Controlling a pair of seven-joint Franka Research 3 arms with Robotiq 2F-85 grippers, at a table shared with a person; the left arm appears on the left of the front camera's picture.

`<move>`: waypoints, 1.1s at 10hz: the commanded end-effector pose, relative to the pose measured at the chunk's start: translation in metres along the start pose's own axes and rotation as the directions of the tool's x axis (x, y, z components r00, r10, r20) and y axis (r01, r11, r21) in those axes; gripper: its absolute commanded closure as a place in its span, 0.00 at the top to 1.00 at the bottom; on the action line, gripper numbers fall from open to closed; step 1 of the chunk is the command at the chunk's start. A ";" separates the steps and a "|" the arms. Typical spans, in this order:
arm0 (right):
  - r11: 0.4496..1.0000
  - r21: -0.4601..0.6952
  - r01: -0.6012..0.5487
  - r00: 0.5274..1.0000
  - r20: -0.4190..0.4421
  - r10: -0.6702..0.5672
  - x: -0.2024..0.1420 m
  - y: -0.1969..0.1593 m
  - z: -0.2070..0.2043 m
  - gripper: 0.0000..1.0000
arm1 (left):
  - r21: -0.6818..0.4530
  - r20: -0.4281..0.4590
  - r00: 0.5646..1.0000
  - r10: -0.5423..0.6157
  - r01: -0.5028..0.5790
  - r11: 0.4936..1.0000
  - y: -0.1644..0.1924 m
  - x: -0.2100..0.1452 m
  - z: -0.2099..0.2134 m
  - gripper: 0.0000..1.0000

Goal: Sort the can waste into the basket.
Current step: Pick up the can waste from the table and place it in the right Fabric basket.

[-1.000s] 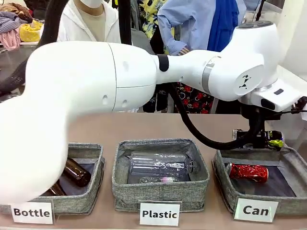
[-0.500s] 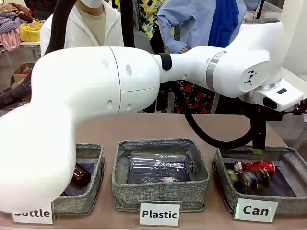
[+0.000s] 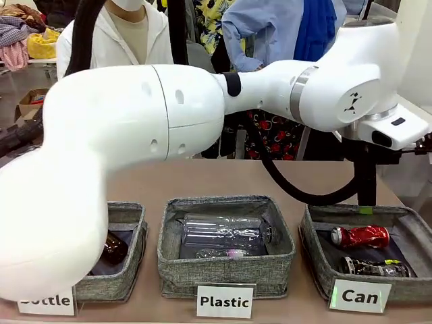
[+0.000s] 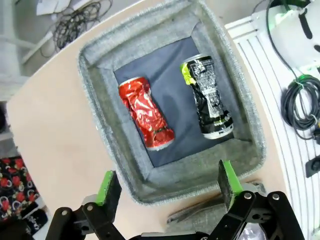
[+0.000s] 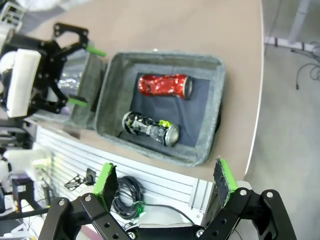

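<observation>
1. Front view: grey woven-fabric rectangular basket [image 3: 317, 260] signed "Can" on the bench's right end; crushed shiny red can [image 3: 360, 236] behind, black labelled can [image 3: 376, 267] nearer the sign, both lying crosswise.
2. Left wrist view: left pincer [image 4: 167, 182] spread apart, empty, directly above the basket [image 4: 200, 170]; both cans parallel, slightly apart.
3. Right wrist view: right pincer [image 5: 162, 180] spread apart, empty, farther off than the left; sorting looks finished.
</observation>
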State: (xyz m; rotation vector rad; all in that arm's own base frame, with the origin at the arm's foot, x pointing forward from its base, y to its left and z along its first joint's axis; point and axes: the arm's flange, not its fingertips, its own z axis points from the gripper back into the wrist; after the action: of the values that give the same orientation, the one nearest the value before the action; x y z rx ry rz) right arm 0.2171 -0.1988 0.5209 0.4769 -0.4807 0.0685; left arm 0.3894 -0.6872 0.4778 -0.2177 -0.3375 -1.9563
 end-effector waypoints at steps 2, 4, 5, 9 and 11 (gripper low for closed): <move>0.995 0.065 -0.080 0.996 -0.025 0.082 0.028 0.006 -0.017 1.00 | -0.129 0.021 0.982 0.188 -0.183 0.975 -0.046 -0.049 0.045 1.00; 0.977 0.146 -0.153 0.981 -0.098 0.169 0.074 0.021 -0.052 1.00 | -0.132 0.023 0.946 0.324 -0.318 0.939 -0.099 -0.106 0.082 1.00; 0.966 0.188 -0.175 0.969 -0.143 0.203 0.096 0.033 -0.076 1.00 | -0.113 0.031 0.909 0.415 -0.409 0.905 -0.120 -0.133 0.095 1.00; 0.911 0.366 -0.189 0.924 -0.248 0.292 0.144 0.094 -0.190 1.00 | -0.192 0.250 0.651 0.717 -0.692 0.695 -0.158 -0.282 0.167 1.00; 0.813 0.571 -0.112 0.930 -0.228 0.288 0.135 0.132 -0.232 1.00 | -0.337 0.312 0.473 0.824 -0.756 0.561 -0.173 -0.370 0.193 1.00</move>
State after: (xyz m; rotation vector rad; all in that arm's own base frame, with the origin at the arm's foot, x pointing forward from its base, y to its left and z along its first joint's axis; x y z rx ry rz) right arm 0.4094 0.0102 0.4573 0.8389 -0.1975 0.4785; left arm 0.3870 -0.2770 0.5362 -0.7274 -0.3005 -0.9959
